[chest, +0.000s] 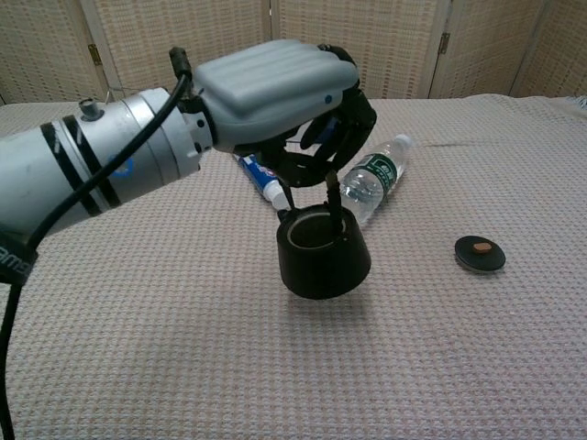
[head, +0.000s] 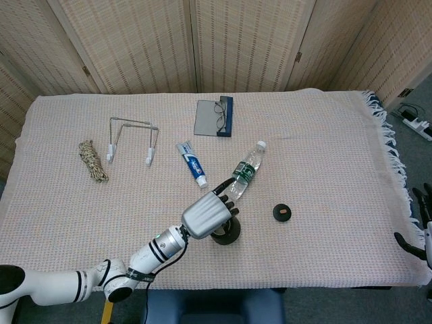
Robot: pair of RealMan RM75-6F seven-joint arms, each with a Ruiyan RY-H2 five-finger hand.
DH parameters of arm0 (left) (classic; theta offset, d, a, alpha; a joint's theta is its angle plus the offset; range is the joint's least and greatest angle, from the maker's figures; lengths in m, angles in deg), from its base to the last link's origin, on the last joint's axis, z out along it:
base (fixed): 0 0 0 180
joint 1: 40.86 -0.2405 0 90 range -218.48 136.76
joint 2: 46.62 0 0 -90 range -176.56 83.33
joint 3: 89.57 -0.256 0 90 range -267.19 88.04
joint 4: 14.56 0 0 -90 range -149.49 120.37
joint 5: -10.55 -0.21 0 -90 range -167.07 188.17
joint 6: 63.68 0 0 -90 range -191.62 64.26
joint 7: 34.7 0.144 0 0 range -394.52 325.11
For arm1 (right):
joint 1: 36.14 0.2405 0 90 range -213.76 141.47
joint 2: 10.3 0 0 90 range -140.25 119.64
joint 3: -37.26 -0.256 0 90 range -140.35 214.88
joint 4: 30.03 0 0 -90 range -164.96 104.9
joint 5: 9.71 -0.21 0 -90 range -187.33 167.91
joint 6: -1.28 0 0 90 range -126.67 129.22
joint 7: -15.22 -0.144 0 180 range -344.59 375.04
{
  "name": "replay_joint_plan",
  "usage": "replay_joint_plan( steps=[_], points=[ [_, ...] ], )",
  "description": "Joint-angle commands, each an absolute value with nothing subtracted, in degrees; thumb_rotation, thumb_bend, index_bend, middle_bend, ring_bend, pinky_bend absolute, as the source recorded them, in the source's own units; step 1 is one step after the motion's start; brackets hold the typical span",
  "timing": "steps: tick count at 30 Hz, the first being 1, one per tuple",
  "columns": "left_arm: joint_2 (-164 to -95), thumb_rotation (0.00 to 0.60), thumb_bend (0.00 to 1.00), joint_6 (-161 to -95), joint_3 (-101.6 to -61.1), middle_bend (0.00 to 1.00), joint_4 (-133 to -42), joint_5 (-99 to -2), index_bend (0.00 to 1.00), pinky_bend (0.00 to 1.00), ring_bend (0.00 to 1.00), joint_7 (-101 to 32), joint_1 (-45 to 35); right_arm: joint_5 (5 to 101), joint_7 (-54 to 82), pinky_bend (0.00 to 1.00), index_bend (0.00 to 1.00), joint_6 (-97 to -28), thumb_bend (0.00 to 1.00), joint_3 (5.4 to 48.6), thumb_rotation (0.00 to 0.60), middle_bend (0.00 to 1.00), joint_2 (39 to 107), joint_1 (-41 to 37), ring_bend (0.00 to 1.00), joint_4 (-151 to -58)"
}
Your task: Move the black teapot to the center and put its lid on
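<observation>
The black teapot point(head: 228, 233) point(chest: 324, 257) has no lid and hangs by its wire handle from my left hand point(head: 206, 216) point(chest: 280, 96), close over the cloth near the middle of the table. My fingers grip the handle above the open pot. The black lid point(head: 283, 212) point(chest: 480, 253), with a brown knob, lies flat on the cloth to the right of the pot, apart from it. My right hand point(head: 423, 226) shows at the right edge of the head view, fingers apart, holding nothing.
A clear water bottle point(head: 244, 171) point(chest: 371, 181) lies just behind the pot. A toothpaste tube point(head: 192, 164) lies to its left. Further back are glasses on a dark case point(head: 216, 117), a wire rack point(head: 133, 138) and a rope bundle point(head: 92, 160).
</observation>
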State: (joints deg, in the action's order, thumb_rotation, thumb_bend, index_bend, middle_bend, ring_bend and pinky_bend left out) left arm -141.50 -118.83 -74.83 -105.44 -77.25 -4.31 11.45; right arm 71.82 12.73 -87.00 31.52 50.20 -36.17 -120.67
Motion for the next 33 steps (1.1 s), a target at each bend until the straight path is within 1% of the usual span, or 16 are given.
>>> replay_joint_plan(
  steps=[1, 5, 14, 18, 23, 24, 25, 27, 29, 31, 33],
  points=[
    [-143.8, 0.600, 0.56, -117.6, -73.9, 0.71, -103.8, -75.7, 0.70, 0.10, 0.59, -3.0, 13.5, 71.8, 12.6, 0.00, 0.00, -86.9, 0.23, 31.5, 0.600, 0.00, 50.1, -36.2, 0.01, -120.6],
    [-146.7, 0.600, 0.56, -116.7, -72.9, 0.71, -101.2, -74.2, 0.70, 0.10, 0.59, -1.4, 15.8, 71.4, 12.2, 0.00, 0.00, -86.8, 0.24, 31.4, 0.600, 0.00, 49.9, -36.3, 0.01, -120.3],
    [-152.3, 0.600, 0.56, -117.3, -71.3, 0.71, -93.5, -72.1, 0.70, 0.10, 0.60, 1.1, 19.7, 70.6, 11.4, 0.00, 0.00, -86.4, 0.24, 31.1, 0.600, 0.00, 49.9, -36.5, 0.01, -119.6],
    [-154.3, 0.600, 0.56, -117.3, -71.3, 0.71, -89.0, -71.3, 0.70, 0.10, 0.59, 4.0, 21.4, 70.3, 11.2, 0.00, 0.00, -86.2, 0.23, 31.0, 0.600, 0.00, 49.9, -36.5, 0.01, -119.4],
    [-155.6, 0.600, 0.56, -117.5, -71.7, 0.71, -86.7, -70.1, 0.70, 0.10, 0.59, 5.1, 22.0, 69.9, 11.0, 0.00, 0.00, -85.7, 0.24, 30.9, 0.600, 0.00, 50.0, -36.4, 0.01, -119.2],
    [-155.7, 0.600, 0.56, -117.4, -71.9, 0.71, -86.5, -69.9, 0.70, 0.10, 0.59, 5.2, 22.1, 69.8, 11.0, 0.00, 0.00, -85.6, 0.23, 30.9, 0.600, 0.00, 50.1, -36.4, 0.02, -119.1],
    [-155.6, 0.600, 0.53, -117.2, -72.1, 0.71, -86.4, -69.7, 0.68, 0.10, 0.58, 5.5, 22.2, 69.8, 10.9, 0.00, 0.00, -85.5, 0.23, 30.9, 0.600, 0.00, 50.1, -36.4, 0.02, -119.1],
    [-155.7, 0.600, 0.46, -116.7, -72.3, 0.70, -86.5, -68.3, 0.63, 0.09, 0.55, 7.0, 22.1, 69.8, 10.9, 0.00, 0.00, -85.4, 0.23, 30.9, 0.600, 0.00, 50.2, -36.3, 0.01, -119.0],
    [-155.7, 0.600, 0.39, -116.4, -72.3, 0.64, -87.3, -66.2, 0.54, 0.07, 0.50, 9.3, 21.9, 69.8, 10.9, 0.00, 0.00, -85.3, 0.24, 30.9, 0.600, 0.00, 50.3, -36.3, 0.01, -118.9],
    [-155.5, 0.600, 0.34, -116.2, -72.3, 0.55, -88.4, -64.0, 0.43, 0.05, 0.42, 11.7, 21.6, 69.8, 10.9, 0.00, 0.00, -85.3, 0.23, 30.8, 0.600, 0.00, 50.3, -36.3, 0.01, -118.9],
    [-155.3, 0.600, 0.31, -116.4, -72.3, 0.47, -90.0, -61.5, 0.33, 0.03, 0.36, 14.8, 21.3, 69.8, 10.8, 0.00, 0.00, -85.4, 0.24, 30.7, 0.600, 0.00, 50.3, -36.3, 0.02, -118.8]
  ],
)
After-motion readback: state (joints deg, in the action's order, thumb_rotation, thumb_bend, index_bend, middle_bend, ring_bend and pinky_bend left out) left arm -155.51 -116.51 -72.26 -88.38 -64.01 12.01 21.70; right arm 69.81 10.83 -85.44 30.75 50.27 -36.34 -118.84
